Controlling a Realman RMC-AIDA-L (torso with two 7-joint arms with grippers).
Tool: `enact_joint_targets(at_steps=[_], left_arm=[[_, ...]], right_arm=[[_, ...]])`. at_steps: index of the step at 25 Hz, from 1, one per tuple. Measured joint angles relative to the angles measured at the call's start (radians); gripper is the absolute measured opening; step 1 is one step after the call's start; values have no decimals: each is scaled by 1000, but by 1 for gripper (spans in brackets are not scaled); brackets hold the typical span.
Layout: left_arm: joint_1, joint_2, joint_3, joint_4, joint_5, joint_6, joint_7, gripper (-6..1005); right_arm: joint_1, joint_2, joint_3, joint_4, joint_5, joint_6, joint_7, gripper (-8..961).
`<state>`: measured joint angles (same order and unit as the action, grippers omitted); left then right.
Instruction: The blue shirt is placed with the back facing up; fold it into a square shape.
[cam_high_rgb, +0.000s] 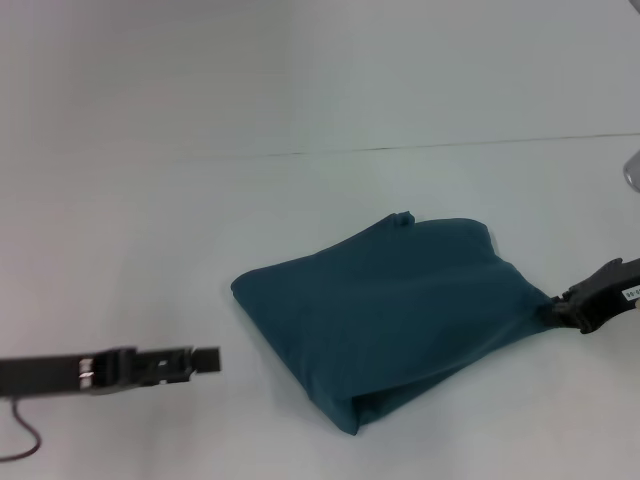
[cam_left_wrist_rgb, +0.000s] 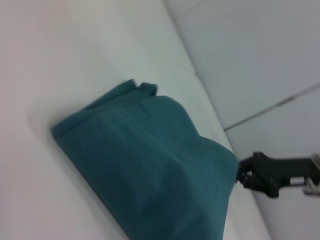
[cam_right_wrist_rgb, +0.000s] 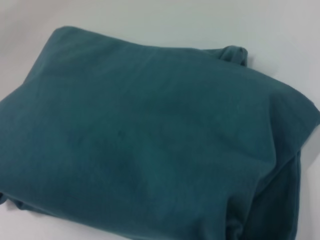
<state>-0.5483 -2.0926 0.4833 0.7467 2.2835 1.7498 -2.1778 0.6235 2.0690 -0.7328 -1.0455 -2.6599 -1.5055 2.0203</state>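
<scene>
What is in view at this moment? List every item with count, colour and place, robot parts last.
blue shirt: one, dark teal-blue, folded into a rough square, lying on the table right of centre; a small bit of cloth sticks out at its far edge.
table: one, white, under the shirt, with a thin seam line across its far part.
left gripper: one, black, low over the table left of the shirt, apart from it.
right gripper: one, black, at the shirt's right corner, shut on the cloth.

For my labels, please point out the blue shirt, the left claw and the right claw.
blue shirt (cam_high_rgb: 385, 315), head view, middle of folded cloth.
left claw (cam_high_rgb: 205, 360), head view, tip.
right claw (cam_high_rgb: 560, 310), head view, tip at shirt corner.
</scene>
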Motion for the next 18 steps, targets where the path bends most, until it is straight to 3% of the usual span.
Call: enact_joint_targets(at_steps=[11, 18], left_arm=[[-110, 35, 67, -175, 20, -175, -303, 837], [-164, 29, 110, -239, 20, -225, -391, 829]], right_arm=[[8, 0, -5, -14, 0, -6, -7, 63], [6, 5, -5, -19, 1, 3, -19, 63]])
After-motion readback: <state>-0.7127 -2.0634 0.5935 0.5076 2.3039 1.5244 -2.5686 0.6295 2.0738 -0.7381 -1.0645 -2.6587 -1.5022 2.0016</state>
